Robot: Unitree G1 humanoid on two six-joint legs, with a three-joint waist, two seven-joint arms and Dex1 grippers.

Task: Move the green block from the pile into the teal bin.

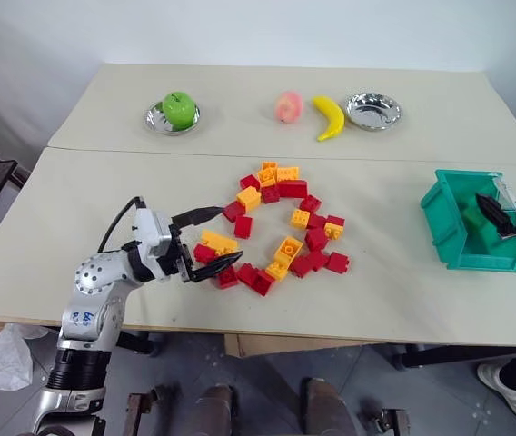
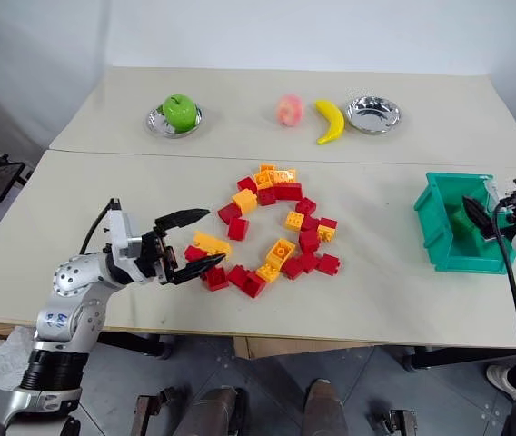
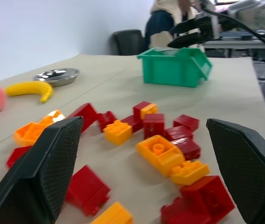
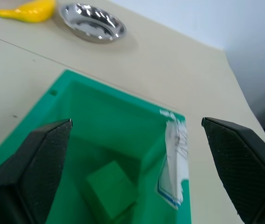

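Two pale tables (image 1: pixel 104 227) pushed together, white wall (image 1: pixel 240 27) behind

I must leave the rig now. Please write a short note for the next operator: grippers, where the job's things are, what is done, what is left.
Right gripper: open, empty, over the teal bin at the table's right side.
Left gripper: open, empty, at the left edge of the pile.
Green block: lying inside the bin, free of the fingers.
Pile: red and orange bricks at table centre.
Done: block is in the bin.
Left: probably just draw the right arm back.
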